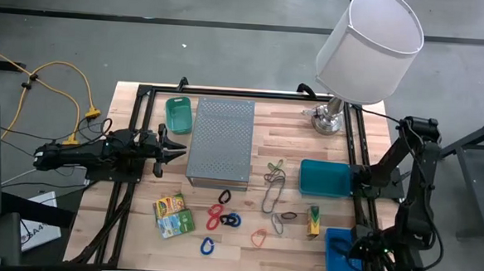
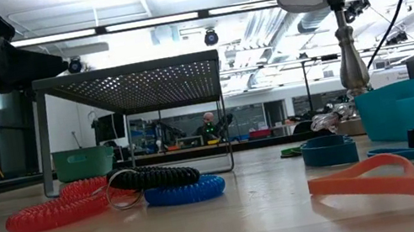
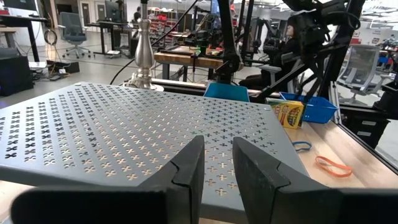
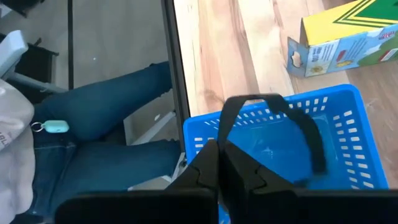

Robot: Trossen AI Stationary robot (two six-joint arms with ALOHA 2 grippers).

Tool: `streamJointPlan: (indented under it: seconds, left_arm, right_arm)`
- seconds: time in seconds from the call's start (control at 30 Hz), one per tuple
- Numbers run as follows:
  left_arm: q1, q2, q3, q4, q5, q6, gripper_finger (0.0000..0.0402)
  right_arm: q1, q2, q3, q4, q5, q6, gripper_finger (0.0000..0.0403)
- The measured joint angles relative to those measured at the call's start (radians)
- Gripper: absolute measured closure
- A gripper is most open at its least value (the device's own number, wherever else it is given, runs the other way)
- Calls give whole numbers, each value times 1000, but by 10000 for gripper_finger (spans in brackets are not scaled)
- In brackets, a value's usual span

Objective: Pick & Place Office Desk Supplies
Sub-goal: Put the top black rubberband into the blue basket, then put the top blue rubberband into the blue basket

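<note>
My right gripper (image 4: pixel 219 146) (image 1: pixel 354 248) is shut on a dark rubber band (image 4: pixel 267 99) over the blue basket (image 4: pixel 348 99) (image 1: pixel 336 240) at the table's near right corner. Loose on the wood lie red (image 1: pixel 215 213), blue (image 1: pixel 231 220) and dark (image 1: pixel 225 198) coil loops, several rubber bands (image 1: pixel 274 191), yellow-green packets (image 1: pixel 171 215) and a crayon box (image 1: pixel 313 222) (image 4: pixel 342 37). My left gripper (image 1: pixel 175 144) (image 3: pixel 217 168) waits at the table's left, level and slightly open. It points at the grey perforated box (image 1: pixel 221 141) with nothing between its fingers. My right gripper pinches the dark rubber band at one end of its loop (image 4: pixel 222 127) between its shut fingertips. The fingers slant downward over the table's near right corner. The rest of the loop (image 4: pixel 314 143) spreads out over the inside of the blue basket; whether it touches the basket, I cannot tell.
A lamp (image 1: pixel 345 66) stands at the far right, a green bin (image 1: pixel 177 114) at the far left of the grey box, and a teal tray (image 1: pixel 324 177) at the right. A black frame rail (image 4: pixel 180 74) borders the table. A person in blue jeans (image 4: pixel 112 118) sits beside the near edge.
</note>
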Motion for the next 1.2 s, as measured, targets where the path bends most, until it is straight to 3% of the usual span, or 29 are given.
streamJointPlan:
  seconds: [0.47, 0.87, 1.2]
  left_arm:
    - [0, 0, 0, 0, 0, 0, 323]
    - [0, 0, 0, 0, 0, 0, 323]
    - [0, 0, 0, 0, 0, 0, 323]
  right_arm:
    - [0, 0, 0, -26, -23, 0, 399]
    - [0, 0, 0, -29, -23, 0, 331]
    - [0, 0, 0, -42, -23, 25, 324]
